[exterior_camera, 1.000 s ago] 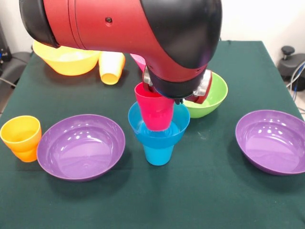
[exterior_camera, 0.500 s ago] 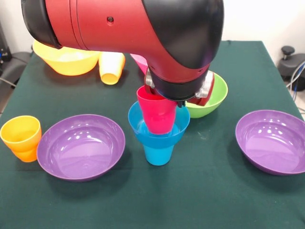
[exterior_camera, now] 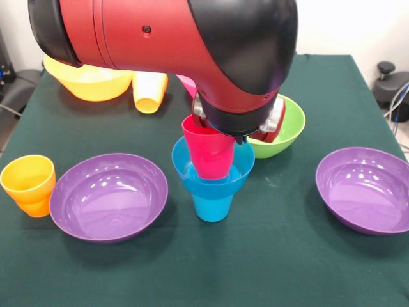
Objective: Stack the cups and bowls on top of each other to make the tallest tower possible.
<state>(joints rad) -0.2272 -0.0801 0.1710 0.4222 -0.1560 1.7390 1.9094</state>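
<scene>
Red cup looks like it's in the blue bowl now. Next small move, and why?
Probably release and lift straight up. The red cup is still held at the small blue bowl atop the blue cup, slightly tilted. The end effector is mostly hidden by the arm, but it still grips the cup.

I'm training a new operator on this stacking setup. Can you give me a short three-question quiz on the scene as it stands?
1. True or false: the red cup sits inside the small blue bowl.
2. What holds up the small blue bowl: A) a purple bowl, B) the blue cup, C) the bare table?
3. Which thing stands at the picture's left of the left purple bowl?

Key:
1. False; the gripper still holds it, with the arm's head right over its rim.
2. B.
3. The orange cup, upright on the green table.
</scene>
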